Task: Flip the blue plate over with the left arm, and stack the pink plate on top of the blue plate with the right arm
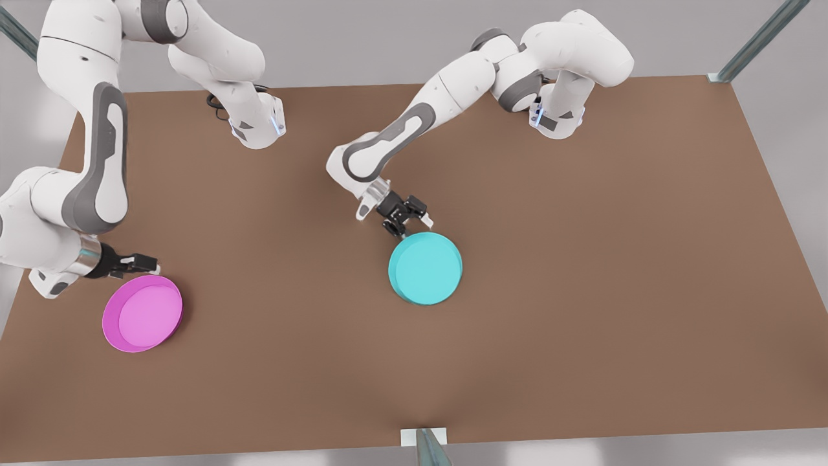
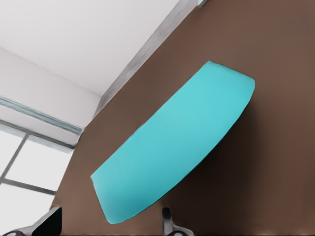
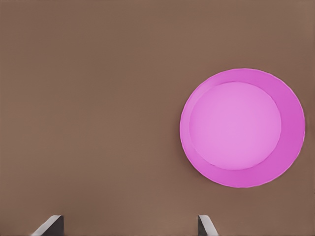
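Observation:
The blue plate [image 1: 425, 268] lies near the table's middle; in the left wrist view the blue plate [image 2: 172, 145] is a plain glossy turquoise face seen at a slant. Its bottom face is up. My left gripper [image 1: 409, 226] sits at the plate's far rim, open, with the nearest edge of the plate between its fingers [image 2: 49, 222]. The pink plate [image 1: 142, 313] rests open side up at the front view's left, and the pink plate [image 3: 242, 128] also shows from above. My right gripper [image 1: 145, 264] hovers just behind it, open and holding nothing.
The brown table [image 1: 582, 259] runs wide to the front view's right. Metal frame posts stand at the far right corner [image 1: 750, 45] and the middle of the near edge [image 1: 430, 446]. Both arm bases sit along the far edge.

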You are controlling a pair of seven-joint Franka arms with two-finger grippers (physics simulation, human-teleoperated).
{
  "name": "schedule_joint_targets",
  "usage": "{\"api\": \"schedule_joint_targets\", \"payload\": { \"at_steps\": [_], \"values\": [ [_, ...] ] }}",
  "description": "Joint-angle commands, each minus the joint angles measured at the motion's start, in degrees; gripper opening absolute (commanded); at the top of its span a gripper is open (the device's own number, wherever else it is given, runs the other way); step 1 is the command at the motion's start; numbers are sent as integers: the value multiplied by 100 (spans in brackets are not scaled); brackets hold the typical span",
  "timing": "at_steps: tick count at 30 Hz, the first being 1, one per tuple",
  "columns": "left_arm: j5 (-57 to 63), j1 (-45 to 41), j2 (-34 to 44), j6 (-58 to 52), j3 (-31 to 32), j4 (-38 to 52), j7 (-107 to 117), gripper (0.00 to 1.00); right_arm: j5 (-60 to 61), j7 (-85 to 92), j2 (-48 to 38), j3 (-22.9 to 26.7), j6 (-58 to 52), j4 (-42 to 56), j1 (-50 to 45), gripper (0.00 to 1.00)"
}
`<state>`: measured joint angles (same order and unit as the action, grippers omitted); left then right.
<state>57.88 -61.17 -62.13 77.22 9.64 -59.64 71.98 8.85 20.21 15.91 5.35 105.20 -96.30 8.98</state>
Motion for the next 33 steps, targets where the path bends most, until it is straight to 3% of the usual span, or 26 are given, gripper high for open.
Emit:
{"api": "schedule_joint_targets", "payload": {
  "at_steps": [1, 7, 10, 13, 15, 17, 19, 20, 22, 23, 27, 29, 33],
  "values": [
    [-470, 0, 0, -5, 38, 14, 0, 100, 134, 236, 61, 1, 0, 6, 113, 100],
    [-1542, 9, 87, -23, 161, 1147, 26, 100, 794, 2294, 1054, 10, 545, 58, 1273, 100],
    [-2421, 298, 307, 21, 117, 1710, 141, 100, 926, 2935, 1994, -8, 554, 866, 1862, 100],
    [-4442, 1739, 1124, 381, 135, 1701, 149, 100, 952, 3393, 3233, -104, 115, 2299, 2337, 100],
    [-5215, 2811, 1695, 233, 152, 1622, -490, 100, 934, 3876, 3489, -104, 115, 2572, 2398, 100],
    [-5339, 3822, 2003, -778, 91, 1622, -3504, 100, 943, 3991, 3858, -104, 176, 2879, 2451, 100],
    [-5243, 4939, 2337, -990, 64, 1622, -6081, 100, 961, 4000, 4192, -104, 290, 3205, 2451, 100],
    [-5058, 4975, 2626, -964, -278, 1596, -6740, 100, 961, 4008, 4210, -96, 291, 3187, 2416, 100],
    [-4821, 5159, 4516, 380, -349, -890, -7268, 100, 961, 4509, 4201, -104, 422, 3117, 2354, 100],
    [-4865, 5335, 4824, 469, -375, -1155, -7295, 100, 961, 4474, 4201, -104, 528, 3038, 2310, 100],
    [-4891, 5388, 4728, 65, -700, -1023, -7611, 100, 978, 4465, 4307, -104, 818, 3038, 2302, 100],
    [-4900, 5388, 4728, -58, -867, -1032, -7726, 100, 978, 4465, 4307, -104, 783, 3047, 2310, 90],
    [-4882, 5388, 4631, -120, -990, -1041, -7726, 100, 987, 4483, 4122, -113, 537, 3029, 2284, 91]
  ]
}}
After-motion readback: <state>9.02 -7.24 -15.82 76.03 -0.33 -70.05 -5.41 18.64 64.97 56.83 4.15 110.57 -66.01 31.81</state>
